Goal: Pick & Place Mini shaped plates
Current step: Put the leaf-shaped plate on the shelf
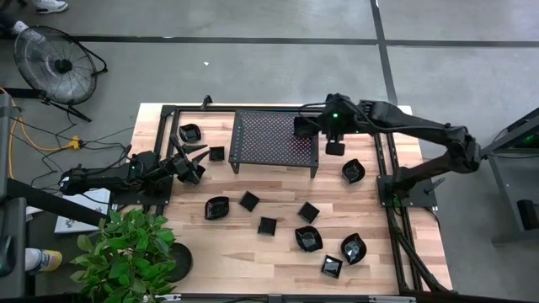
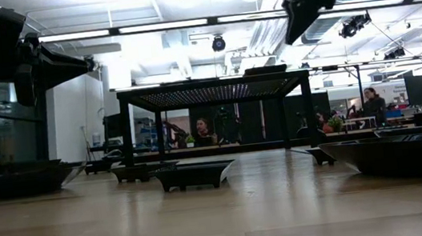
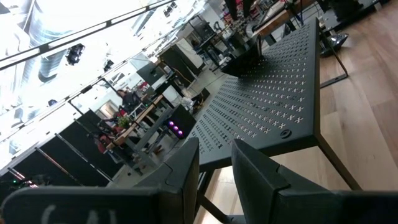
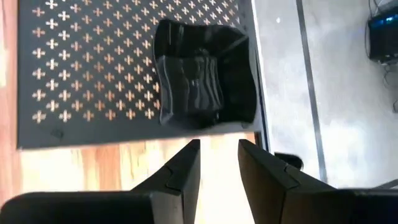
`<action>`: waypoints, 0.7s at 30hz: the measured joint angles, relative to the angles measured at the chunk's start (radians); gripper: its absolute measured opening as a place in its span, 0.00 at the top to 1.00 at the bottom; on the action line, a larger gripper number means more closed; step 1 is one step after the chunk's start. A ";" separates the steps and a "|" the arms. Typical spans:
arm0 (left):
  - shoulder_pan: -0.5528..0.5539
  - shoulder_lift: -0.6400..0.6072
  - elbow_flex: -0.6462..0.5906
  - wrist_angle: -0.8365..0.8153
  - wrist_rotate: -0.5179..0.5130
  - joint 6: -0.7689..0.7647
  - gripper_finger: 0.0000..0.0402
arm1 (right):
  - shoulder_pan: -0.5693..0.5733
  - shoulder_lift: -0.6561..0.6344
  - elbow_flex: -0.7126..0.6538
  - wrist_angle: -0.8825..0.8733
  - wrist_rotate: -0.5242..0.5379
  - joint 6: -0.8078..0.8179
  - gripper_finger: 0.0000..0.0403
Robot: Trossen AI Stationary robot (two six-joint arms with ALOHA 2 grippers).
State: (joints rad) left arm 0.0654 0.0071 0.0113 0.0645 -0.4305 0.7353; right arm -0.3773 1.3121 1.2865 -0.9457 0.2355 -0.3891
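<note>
The right gripper (image 1: 334, 139) hovers with jaws slightly apart and empty over the right rear corner of the mesh rack (image 1: 274, 139), where a square mini plate (image 4: 202, 74) sits, seemingly just released, while the left gripper (image 1: 192, 164), also empty and slightly apart, waits near the table's left edge.

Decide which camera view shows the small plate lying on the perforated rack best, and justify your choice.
The right wrist view: the plate on the rack is in plain view, its ridged square shape clear just beyond the right hand. The high view shows it only as a small dark patch near the rack's corner. The left wrist view catches it dimly; the low view shows only an edge.
</note>
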 joint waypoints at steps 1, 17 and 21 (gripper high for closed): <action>0.000 0.000 0.000 0.000 0.000 0.000 0.77 | -0.008 -0.013 0.000 -0.017 -0.001 0.005 0.74; 0.000 0.000 0.000 0.000 0.000 0.000 0.77 | -0.122 -0.108 -0.047 -0.244 -0.149 0.179 0.74; 0.000 0.000 0.000 0.000 0.000 0.000 0.77 | -0.128 -0.108 -0.149 -0.240 -0.172 0.254 0.74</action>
State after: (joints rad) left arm 0.0650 0.0067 0.0113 0.0643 -0.4309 0.7357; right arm -0.5055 1.2041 1.1374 -1.1852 0.0635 -0.1353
